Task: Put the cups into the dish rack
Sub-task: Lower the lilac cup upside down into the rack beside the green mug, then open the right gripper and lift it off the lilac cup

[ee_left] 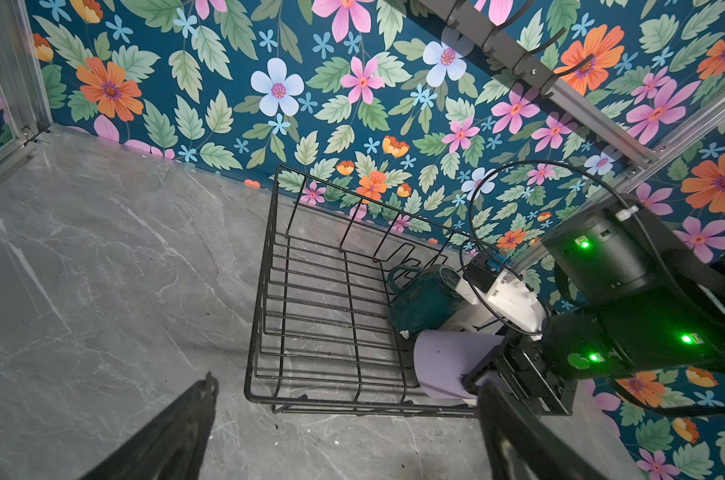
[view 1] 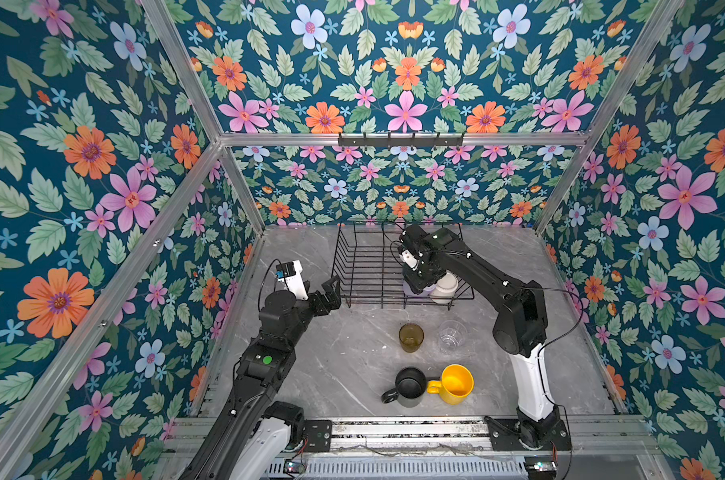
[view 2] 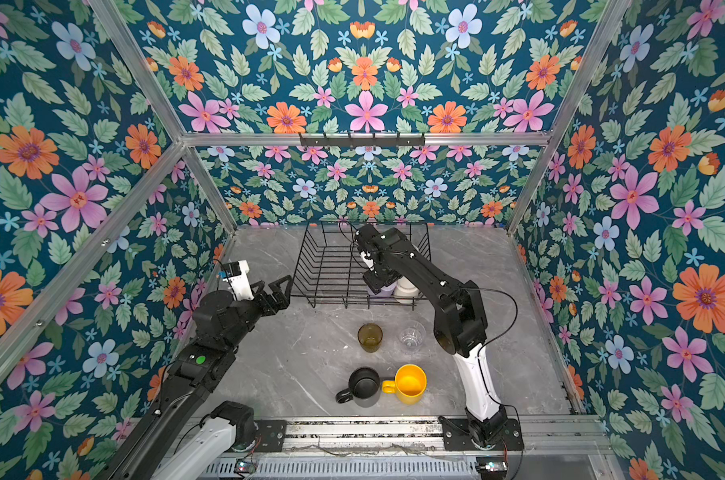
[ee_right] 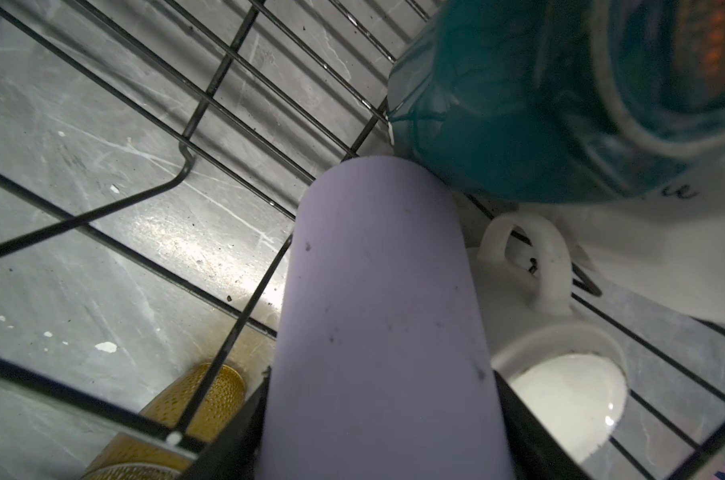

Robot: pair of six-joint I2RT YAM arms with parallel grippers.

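The black wire dish rack [view 1: 365,266] [view 2: 327,266] [ee_left: 319,291] stands at the back of the table. My right gripper [view 1: 419,282] [ee_right: 379,424] reaches into its near right corner, shut on the lilac tumbler [ee_right: 377,311] [ee_left: 448,357], which is tilted low over the rack floor. Beside it in the rack are a dark-green mug [ee_left: 419,303] [ee_right: 498,116] and a white mug [ee_right: 560,374] [view 1: 446,286]. On the table stand the amber glass [view 1: 410,337], clear glass [view 1: 452,334], black mug [view 1: 410,386] and yellow mug [view 1: 456,384]. My left gripper [view 1: 329,293] [ee_left: 348,419] hangs open and empty by the rack's near left corner.
A black hook rail [view 1: 400,139] is fixed high on the back wall. Floral walls and aluminium posts [view 1: 244,187] close in the grey marble table [view 1: 311,365] on three sides. The right arm's elbow [view 1: 519,316] hangs beside the clear glass.
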